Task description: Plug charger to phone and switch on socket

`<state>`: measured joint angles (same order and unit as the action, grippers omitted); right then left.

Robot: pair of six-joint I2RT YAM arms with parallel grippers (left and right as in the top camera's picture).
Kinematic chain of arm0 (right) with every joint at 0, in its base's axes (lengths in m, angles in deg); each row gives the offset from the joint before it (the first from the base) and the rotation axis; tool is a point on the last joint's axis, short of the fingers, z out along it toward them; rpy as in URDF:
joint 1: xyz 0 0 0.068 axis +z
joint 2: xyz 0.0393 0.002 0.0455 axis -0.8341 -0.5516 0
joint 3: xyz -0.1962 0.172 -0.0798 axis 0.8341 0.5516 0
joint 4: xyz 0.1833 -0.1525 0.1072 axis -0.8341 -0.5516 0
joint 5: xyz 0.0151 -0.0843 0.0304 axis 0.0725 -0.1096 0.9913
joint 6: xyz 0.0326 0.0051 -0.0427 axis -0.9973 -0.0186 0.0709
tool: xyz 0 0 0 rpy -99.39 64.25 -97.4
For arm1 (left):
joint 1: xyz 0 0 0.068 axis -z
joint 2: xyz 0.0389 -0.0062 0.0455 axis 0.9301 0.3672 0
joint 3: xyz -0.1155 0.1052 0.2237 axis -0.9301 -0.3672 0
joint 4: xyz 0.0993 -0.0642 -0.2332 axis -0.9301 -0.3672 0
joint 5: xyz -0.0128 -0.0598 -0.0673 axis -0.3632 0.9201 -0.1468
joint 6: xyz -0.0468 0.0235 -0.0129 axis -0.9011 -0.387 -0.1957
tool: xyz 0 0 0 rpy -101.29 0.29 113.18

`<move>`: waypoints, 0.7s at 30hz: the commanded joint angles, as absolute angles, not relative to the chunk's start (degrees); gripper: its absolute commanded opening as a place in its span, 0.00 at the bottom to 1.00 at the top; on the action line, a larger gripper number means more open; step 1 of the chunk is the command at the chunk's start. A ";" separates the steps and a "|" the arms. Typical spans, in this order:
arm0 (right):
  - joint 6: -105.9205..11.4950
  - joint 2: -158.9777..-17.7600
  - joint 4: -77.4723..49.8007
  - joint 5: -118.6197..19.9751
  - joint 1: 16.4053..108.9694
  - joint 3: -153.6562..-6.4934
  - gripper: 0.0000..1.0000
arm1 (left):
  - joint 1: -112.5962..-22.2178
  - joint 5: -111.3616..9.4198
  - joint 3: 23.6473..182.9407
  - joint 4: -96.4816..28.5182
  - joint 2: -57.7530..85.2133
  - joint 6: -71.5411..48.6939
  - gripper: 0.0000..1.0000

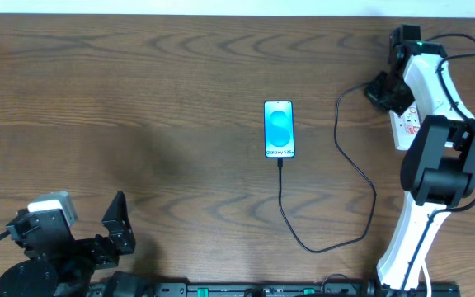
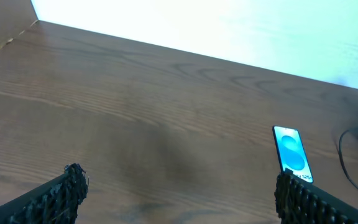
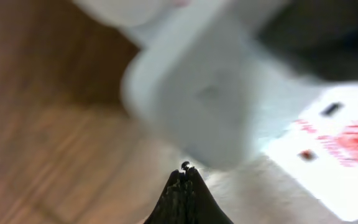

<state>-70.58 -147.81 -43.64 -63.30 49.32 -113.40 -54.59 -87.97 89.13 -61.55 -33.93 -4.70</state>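
Closest in the right wrist view, the right hand (image 3: 184, 179) has its tips pressed together before a blurred white block (image 3: 204, 93) and the red-marked socket (image 3: 337, 140); contact cannot be told. Only the overhead shows the charger (image 1: 280, 194) looping over the worktop (image 1: 138, 99) to the lower edge of the lit phone (image 1: 278, 129). In the left wrist view the left hand (image 2: 179, 182) is spread wide, the phone far beyond it.

The slim black-edged smartphone (image 1: 279, 129) shows small dark lettering at the lower edge of its lit light-blue screen, reading "Galaxy S25+", while the red printed marks on the narrow white plastic power strip (image 1: 404, 128) are too blurred to read.
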 commanded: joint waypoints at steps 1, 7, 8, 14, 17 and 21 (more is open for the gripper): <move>-70.58 -147.17 -45.98 -67.37 46.92 -113.66 0.01 | -54.78 -88.70 89.66 -63.52 -34.45 -3.94 0.98; -70.56 -143.52 -48.40 -68.98 44.32 -113.66 0.01 | -54.78 -88.70 89.66 -69.23 -34.45 -3.96 0.98; -70.58 -142.50 -48.58 -69.29 43.97 -113.66 0.01 | -54.78 -88.70 89.66 -70.43 -34.45 -3.96 0.98; -70.56 -131.22 -47.68 -69.46 42.35 -113.66 0.01 | -54.78 -88.70 89.66 -78.45 -34.45 -3.96 0.98; -70.58 -124.18 -45.95 -69.33 42.37 -113.66 0.01 | -54.78 -88.70 89.66 -81.88 -34.48 -3.96 0.98; -71.67 -113.41 -41.82 -68.28 42.42 -113.66 0.01 | -54.78 -88.70 89.66 -81.92 -34.48 -3.96 0.98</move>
